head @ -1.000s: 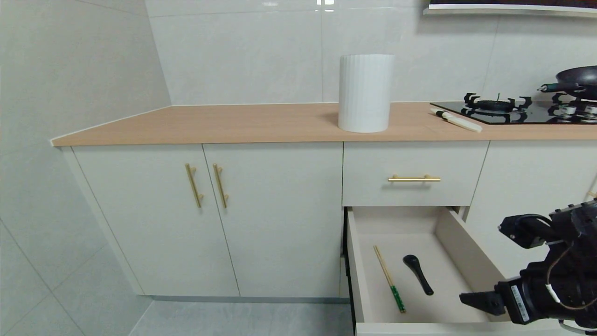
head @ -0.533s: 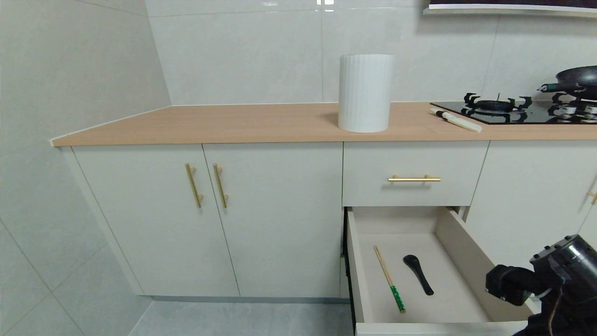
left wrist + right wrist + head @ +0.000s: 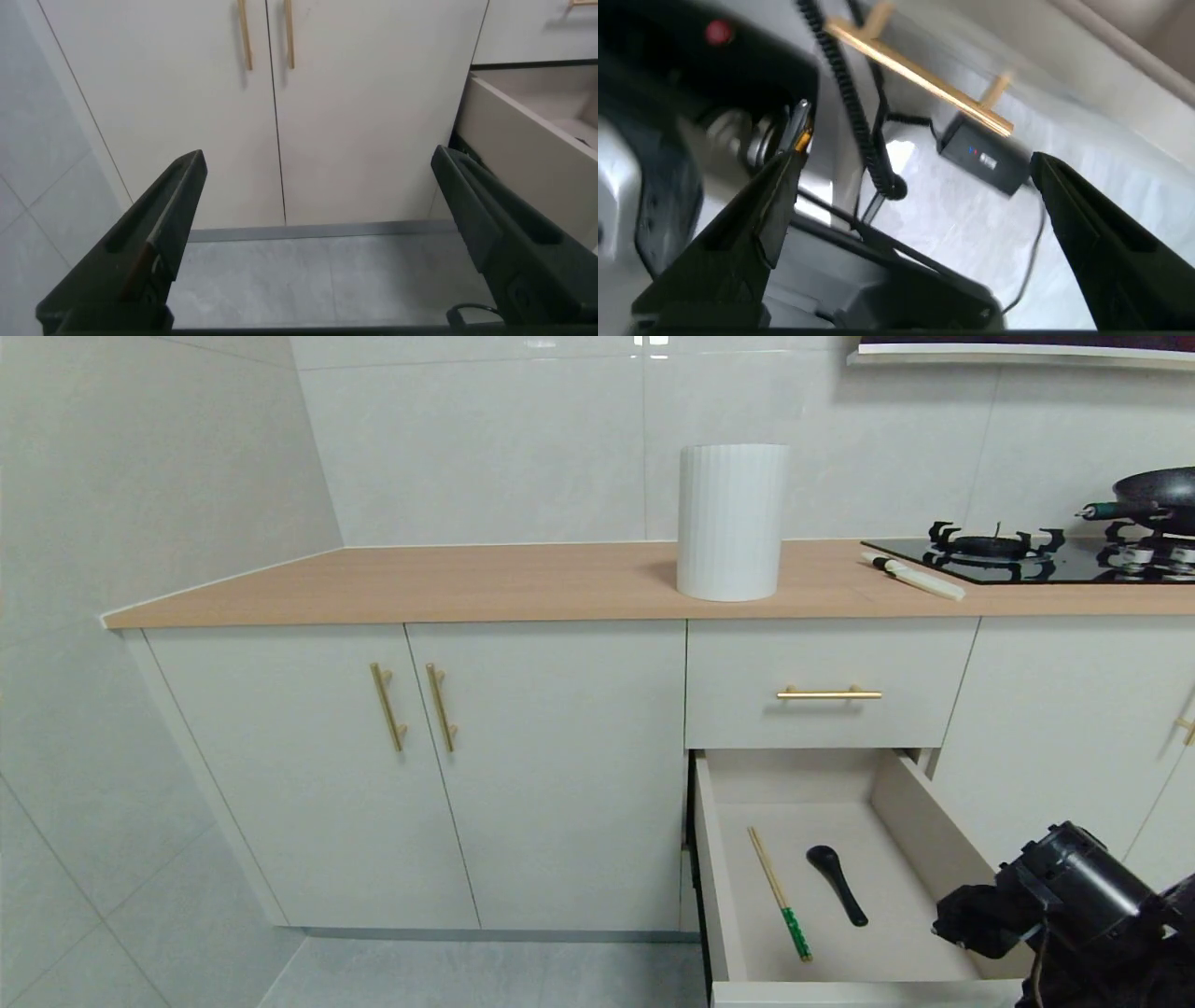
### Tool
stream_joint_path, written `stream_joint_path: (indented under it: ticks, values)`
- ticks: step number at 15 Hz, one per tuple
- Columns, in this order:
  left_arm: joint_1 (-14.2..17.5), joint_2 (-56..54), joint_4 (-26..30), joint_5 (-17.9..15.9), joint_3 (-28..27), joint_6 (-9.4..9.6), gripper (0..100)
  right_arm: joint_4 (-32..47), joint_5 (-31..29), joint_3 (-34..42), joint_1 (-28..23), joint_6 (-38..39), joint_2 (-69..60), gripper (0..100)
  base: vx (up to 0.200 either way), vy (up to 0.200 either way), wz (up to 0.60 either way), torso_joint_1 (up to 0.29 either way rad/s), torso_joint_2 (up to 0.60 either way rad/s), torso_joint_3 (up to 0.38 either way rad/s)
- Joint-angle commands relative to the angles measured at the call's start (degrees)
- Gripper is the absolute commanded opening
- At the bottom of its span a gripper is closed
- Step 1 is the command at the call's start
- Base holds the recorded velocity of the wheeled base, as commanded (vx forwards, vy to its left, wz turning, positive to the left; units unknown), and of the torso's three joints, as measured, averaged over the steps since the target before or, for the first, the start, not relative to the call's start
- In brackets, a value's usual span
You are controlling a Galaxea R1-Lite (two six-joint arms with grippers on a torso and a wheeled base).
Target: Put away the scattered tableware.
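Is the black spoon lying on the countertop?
No, the black spoon lies in the open drawer beside the chopsticks.

Kitchen: gas hob [image 3: 1019,564], cabinets [image 3: 546,775]

Left gripper [image 3: 316,161]: fingers spread wide apart, nothing between them.
Right gripper [image 3: 915,163]: fingers spread wide apart, nothing held.
Right arm [image 3: 1074,896]: low on the robot's right, its black wrist housing turned toward the head camera.

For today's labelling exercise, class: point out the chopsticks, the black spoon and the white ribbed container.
chopsticks [image 3: 779,894], head view, mid-length of the pair.
black spoon [image 3: 840,889], head view, upper part of its handle.
white ribbed container [image 3: 732,521], head view, middle of its side.
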Motion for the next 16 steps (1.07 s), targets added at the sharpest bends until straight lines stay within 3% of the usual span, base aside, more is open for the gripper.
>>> stream_joint_path:
  ticks: [1,4,10,16]
  values:
    - [0.0,0.0,0.0,0.0,0.0,0.01,100,0.1,-0.6,-1.7,0.0,2.5,4.6,100,0.000,0.000,0.00,0.000,0.00,0.000]
    - [0.0,0.0,0.0,0.0,0.0,0.01,100,0.1,-4.5,-4.3,0.0,8.4,8.2,100,0.000,0.000,0.00,0.000,0.00,0.000]
    - [0.0,0.0,0.0,0.0,0.0,0.01,100,0.4,-5.8,-9.4,-0.1,18.2,12.6,100,0.000,0.000,0.00,0.000,0.00,0.000]
    - [0.0,0.0,0.0,0.0,0.0,0.01,100,-0.1,-8.3,-11.9,-0.3,21.8,14.7,100,0.000,0.000,0.00,0.000,0.00,0.000]
